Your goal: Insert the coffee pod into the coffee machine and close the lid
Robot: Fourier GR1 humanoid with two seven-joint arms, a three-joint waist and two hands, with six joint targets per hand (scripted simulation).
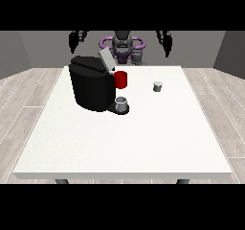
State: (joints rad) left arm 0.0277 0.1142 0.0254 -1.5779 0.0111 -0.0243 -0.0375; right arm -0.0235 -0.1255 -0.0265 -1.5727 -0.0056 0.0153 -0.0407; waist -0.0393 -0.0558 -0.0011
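Observation:
A black coffee machine (90, 84) stands on the white table (124, 138) at the left, its grey lid (105, 60) tilted up and open. A small grey coffee pod (157, 86) sits on the table to the right of the machine. A grey cup (122, 104) rests on the machine's base. Both hands are raised high above the table's far edge, away from the pod and the machine: the hand at the view's left (75, 40) and the hand at the view's right (165, 40). Their fingers hang down, relaxed, holding nothing.
A red pod holder is fixed to the machine's front, below the lid. The robot's torso (122, 44) is behind the table's far edge.

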